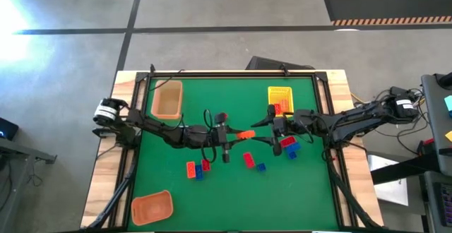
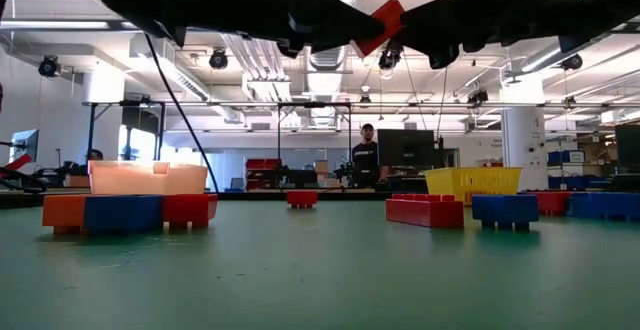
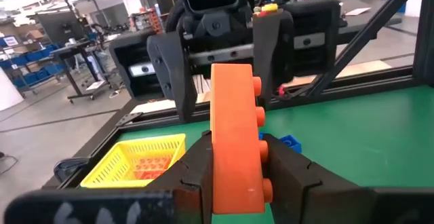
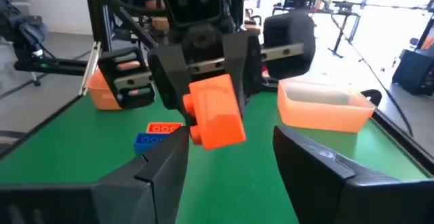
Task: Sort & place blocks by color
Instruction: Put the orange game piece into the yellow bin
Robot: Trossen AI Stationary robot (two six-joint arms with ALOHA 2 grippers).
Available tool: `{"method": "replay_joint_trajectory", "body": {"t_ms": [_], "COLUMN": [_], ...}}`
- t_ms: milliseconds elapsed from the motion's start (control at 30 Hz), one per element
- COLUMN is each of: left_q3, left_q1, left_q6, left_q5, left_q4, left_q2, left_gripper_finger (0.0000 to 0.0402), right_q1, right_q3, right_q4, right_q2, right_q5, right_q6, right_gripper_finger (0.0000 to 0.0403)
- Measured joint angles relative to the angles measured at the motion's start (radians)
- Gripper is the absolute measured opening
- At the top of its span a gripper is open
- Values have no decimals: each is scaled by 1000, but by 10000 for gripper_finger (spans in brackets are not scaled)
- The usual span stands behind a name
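Observation:
My left gripper [image 1: 235,135] is over the middle of the green mat, shut on a long orange block [image 1: 246,134] held in the air. The low view shows that block [image 2: 385,25] well above the table. My right gripper [image 1: 270,130] faces it from the table's right. Its open fingers [image 4: 163,173] stand on either side of the block's free end [image 4: 215,125] and touch nothing. More blocks lie flat on the mat: an orange, red and blue cluster [image 1: 197,169], a red one [image 1: 248,159], a small blue one [image 1: 260,166], and a red [image 1: 287,142] and blue [image 1: 292,152] pair. My left gripper pinches the orange block between its two fingers [image 3: 288,173] at the block's near end [image 3: 234,180]. One finger lies on the studded side, the other on the opposite side. The fingers come level from the table's left and lie along the block. It is lifted clear, sticking out toward my right gripper.
A tan tray [image 1: 167,99] sits at the mat's far left. A yellow tray [image 1: 280,92] at the far right holds a red and an orange block. An orange tray [image 1: 152,207] sits at the near left corner. A black frame rims the mat [image 1: 233,190]. People stand in the room behind.

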Motion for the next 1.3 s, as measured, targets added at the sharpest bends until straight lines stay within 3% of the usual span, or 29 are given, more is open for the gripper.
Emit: {"method": "replay_joint_trajectory", "body": {"t_ms": [133, 267, 400, 667, 800, 933, 1033, 1133, 1300], "left_q3": [34, 42, 31, 25, 25, 24, 24, 24, 18], "left_q1": [0, 0, 3, 12, 35, 83, 140, 202, 274], "left_q6": [0, 0, 0, 0, -22, -135, -249, -370, -478], "left_q5": [0, -2, -5, -56, -92, -103, -104, -113, -112], "left_q4": [-1, -2, 1, -74, -208, -343, -448, -526, -588], "left_q2": [25, 31, 27, 20, 11, 11, 11, 11, 11], "left_gripper_finger": [77, 80, 129, 214, 226, 227, 228, 228, 228], "right_q1": [2, 2, 2, -2, -12, -60, -121, -207, -273], "right_q3": [9, 13, 14, 14, 21, 42, 46, 46, 42], "right_q4": [28, 43, 44, 6, -151, -467, -683, -809, -828], "right_q2": [31, 45, 46, 30, -3, -21, -21, -20, -20], "right_q5": [-7, -14, -18, -15, 169, 571, 754, 788, 760], "right_q6": [-15, -24, -35, -22, -5, 84, 238, 380, 449], "right_gripper_finger": [201, 157, 81, 82, 82, 82, 82, 82, 83]}}
